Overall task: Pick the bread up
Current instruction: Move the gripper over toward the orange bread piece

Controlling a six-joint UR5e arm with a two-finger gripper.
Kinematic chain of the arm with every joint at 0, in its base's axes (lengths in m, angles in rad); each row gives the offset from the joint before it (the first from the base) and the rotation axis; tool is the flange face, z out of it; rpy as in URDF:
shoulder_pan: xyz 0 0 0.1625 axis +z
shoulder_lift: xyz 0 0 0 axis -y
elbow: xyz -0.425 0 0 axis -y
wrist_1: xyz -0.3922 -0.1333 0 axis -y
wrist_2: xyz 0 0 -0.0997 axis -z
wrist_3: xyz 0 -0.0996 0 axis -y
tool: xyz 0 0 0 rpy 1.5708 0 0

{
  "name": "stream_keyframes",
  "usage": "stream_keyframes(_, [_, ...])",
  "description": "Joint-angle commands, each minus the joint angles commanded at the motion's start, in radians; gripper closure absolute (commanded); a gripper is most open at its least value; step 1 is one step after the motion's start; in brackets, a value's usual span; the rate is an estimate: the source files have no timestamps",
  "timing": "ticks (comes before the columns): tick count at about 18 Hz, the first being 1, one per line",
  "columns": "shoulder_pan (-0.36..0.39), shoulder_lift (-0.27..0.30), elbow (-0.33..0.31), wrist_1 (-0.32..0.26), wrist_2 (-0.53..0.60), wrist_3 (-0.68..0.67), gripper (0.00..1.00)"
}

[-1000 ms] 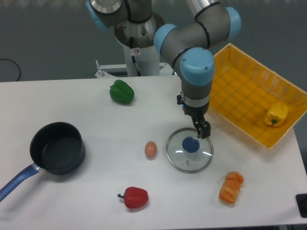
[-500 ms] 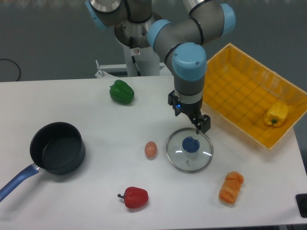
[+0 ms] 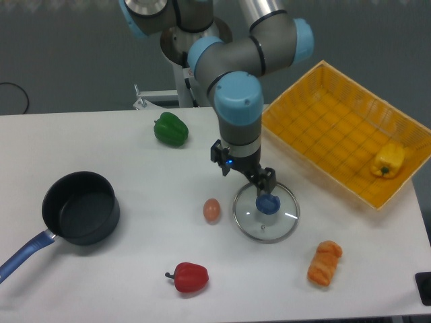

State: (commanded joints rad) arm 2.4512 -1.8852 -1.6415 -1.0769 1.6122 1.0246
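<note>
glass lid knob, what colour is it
Blue; the knob shows clearly in the fixed camera view.

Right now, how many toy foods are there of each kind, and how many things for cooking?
Peppers: 3 — green pepper, red pepper, yellow pepper in the basket
Egg: 1
Bread: 1
Pot: 1
Glass lid: 1
Total: 7, not counting the basket

Bread front right of lid; egg left of lid; pot far left.
</note>
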Motion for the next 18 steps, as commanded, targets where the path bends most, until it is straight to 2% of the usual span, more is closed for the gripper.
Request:
stream_keyframes(7, [0.132, -0.069, 0.104, 0.014, 0.0, 0.078, 0.0])
stream_keyframes(11, [0.173, -0.161, 0.166, 0.054, 0.0, 0.081, 0.0])
stream_keyframes(15, [0.201, -0.225, 0.224, 0.063, 0.0, 0.083, 0.0])
stream_keyframes(18, [0.21, -0.275, 0.267, 0.097, -0.001, 0.095, 0.0])
